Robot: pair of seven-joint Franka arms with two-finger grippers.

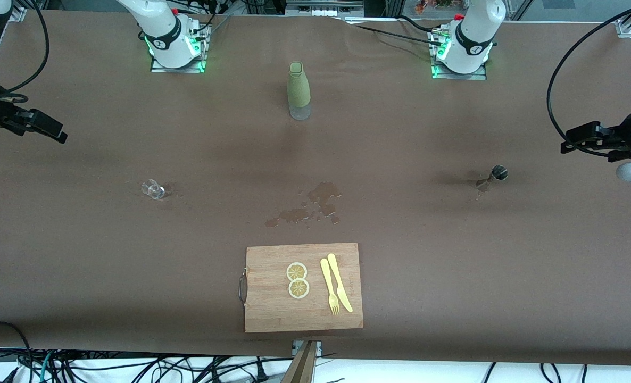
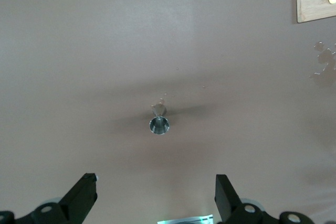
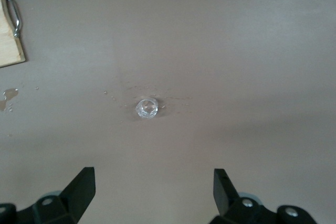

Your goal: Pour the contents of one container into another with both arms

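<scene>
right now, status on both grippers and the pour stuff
Left gripper open over metal jigger. Right gripper open over small glass. Spill mid-table.

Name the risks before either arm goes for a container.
The small glass is clear and tiny, so the open right gripper could knock it over. The metal jigger is narrow-waisted and tippy for the open left gripper. The spilled liquid may make the table slick.
</scene>
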